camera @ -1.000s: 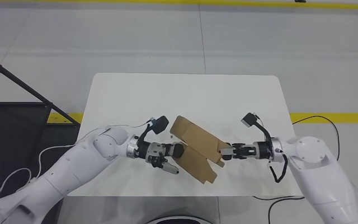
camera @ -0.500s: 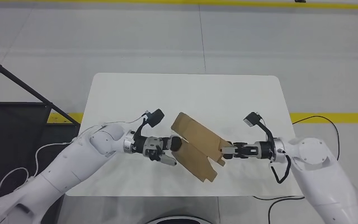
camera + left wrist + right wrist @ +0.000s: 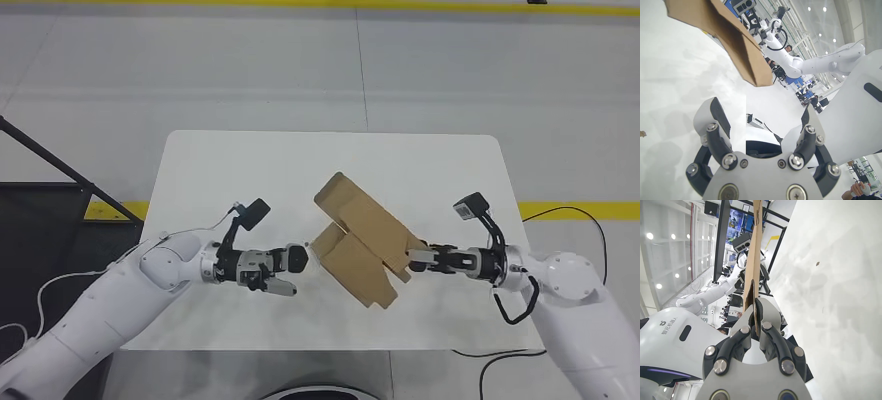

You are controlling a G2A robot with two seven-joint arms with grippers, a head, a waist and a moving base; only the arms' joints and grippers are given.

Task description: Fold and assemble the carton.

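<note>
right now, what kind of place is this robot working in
Probably a large robot lab or factory-style hall: a yellow line on the grey floor, ceiling lamps high overhead, and a plain white table as workbench.

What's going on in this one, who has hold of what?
A two-armed robot is working on a brown, flattened cardboard carton over a white table. The right hand is shut on one edge of the carton and holds it up. The left hand is open, a little way off the carton's other end, and touches nothing. The carton is not yet formed into a box.
</note>
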